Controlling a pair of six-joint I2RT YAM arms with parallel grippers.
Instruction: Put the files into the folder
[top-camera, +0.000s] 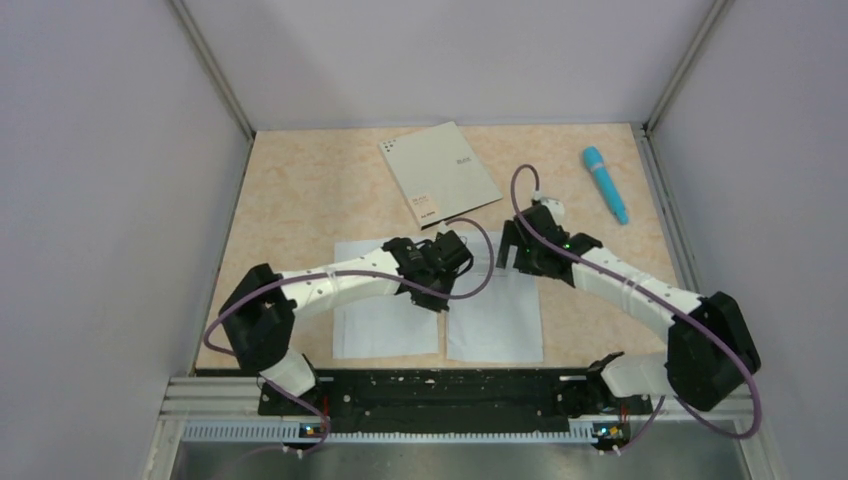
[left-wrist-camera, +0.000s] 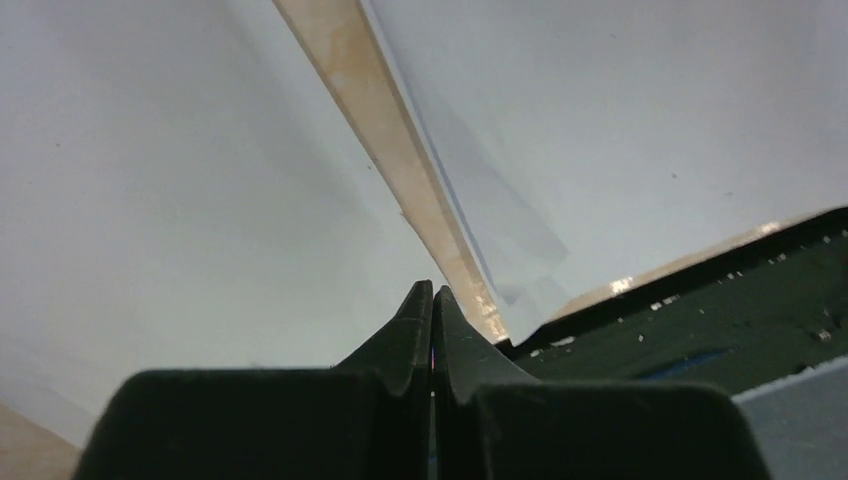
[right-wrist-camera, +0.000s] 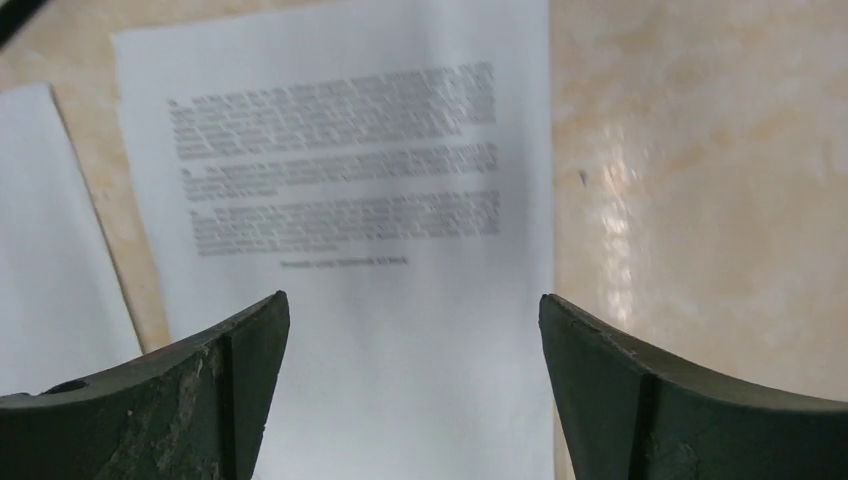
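Observation:
Two white sheets, the files, lie side by side near the front: the left sheet (top-camera: 385, 322) and the right sheet (top-camera: 497, 318), which bears grey printed text (right-wrist-camera: 340, 190). The grey folder (top-camera: 440, 175) lies closed at the back middle, apart from both grippers. My left gripper (top-camera: 432, 292) is shut, with nothing visible between its jaws (left-wrist-camera: 433, 290); it is low over the left sheet's (left-wrist-camera: 180, 200) right edge, next to the gap between the sheets. My right gripper (top-camera: 508, 252) is open and empty (right-wrist-camera: 413, 300) above the far end of the right sheet.
A blue pen-like object (top-camera: 606, 183) lies at the back right. A bare strip of tabletop (left-wrist-camera: 400, 160) separates the sheets. The black rail (left-wrist-camera: 720, 320) runs along the near edge. Grey walls enclose the left, right and back.

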